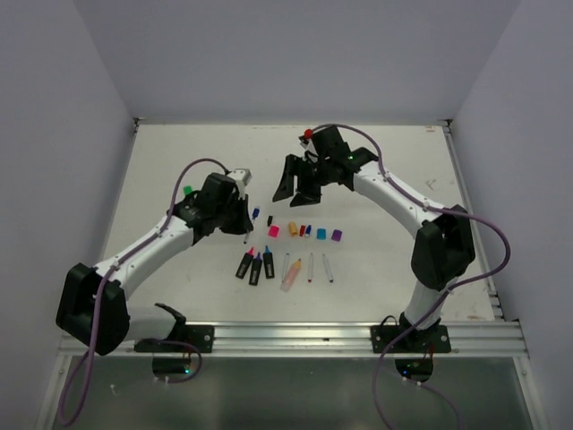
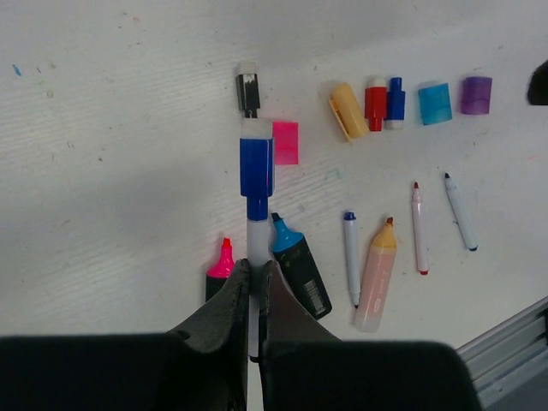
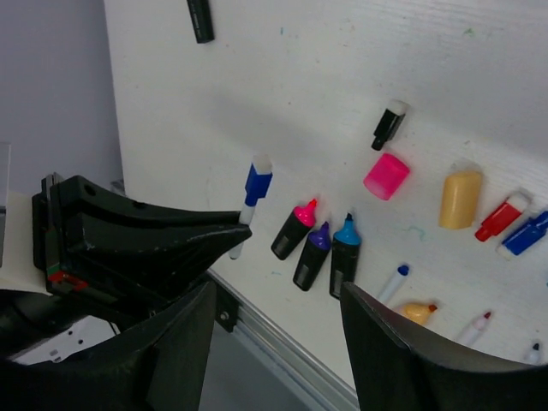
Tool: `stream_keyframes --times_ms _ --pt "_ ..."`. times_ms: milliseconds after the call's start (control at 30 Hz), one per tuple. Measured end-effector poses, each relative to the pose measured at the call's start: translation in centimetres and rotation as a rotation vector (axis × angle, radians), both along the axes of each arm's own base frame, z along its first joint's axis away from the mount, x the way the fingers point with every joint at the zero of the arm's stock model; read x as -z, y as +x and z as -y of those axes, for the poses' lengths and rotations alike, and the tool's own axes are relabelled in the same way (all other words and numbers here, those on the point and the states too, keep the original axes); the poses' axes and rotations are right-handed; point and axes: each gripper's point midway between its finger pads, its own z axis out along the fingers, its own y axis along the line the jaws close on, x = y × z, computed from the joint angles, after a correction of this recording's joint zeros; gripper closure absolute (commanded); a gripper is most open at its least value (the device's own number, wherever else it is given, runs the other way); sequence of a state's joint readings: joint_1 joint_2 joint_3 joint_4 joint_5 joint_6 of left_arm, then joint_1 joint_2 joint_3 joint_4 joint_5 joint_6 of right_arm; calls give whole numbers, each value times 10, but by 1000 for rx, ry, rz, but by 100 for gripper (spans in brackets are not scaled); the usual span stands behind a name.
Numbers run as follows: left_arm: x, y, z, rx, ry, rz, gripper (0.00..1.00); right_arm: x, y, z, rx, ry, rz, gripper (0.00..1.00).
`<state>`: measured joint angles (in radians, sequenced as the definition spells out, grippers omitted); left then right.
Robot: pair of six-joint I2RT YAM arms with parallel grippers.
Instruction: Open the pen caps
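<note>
Clamped tight in the left gripper (image 2: 254, 270), left of centre: white pen (image 2: 256, 244), blue cap (image 2: 256, 167) on, pointed away for pulling. Spread apart, raised at far centre: right gripper (image 1: 297, 190), probably lining up. Loose caps (image 2: 435, 103) rowed mid-table.

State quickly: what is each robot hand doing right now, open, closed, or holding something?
Left hand: closed on the blue-and-white pen.
Right hand: open, holding nothing.
</note>
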<state>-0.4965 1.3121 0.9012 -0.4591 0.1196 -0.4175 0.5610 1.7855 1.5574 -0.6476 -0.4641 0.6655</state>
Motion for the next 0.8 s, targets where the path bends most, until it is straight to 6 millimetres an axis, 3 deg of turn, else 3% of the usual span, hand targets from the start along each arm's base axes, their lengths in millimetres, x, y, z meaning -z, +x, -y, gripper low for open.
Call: stream_keyframes --times_ms 133,300,500,800 --pt "-13 -3 4 9 -37 26 100 0 -9 -23 -21 39 -25 38" --pt "-23 -6 6 21 -62 44 100 16 -20 -51 -50 50 -87 38" --pt "-30 -10 8 33 -83 57 100 28 -21 -59 -37 51 -132 40" --pt "-30 -21 6 47 -97 50 100 29 -15 -65 -15 75 -140 46"
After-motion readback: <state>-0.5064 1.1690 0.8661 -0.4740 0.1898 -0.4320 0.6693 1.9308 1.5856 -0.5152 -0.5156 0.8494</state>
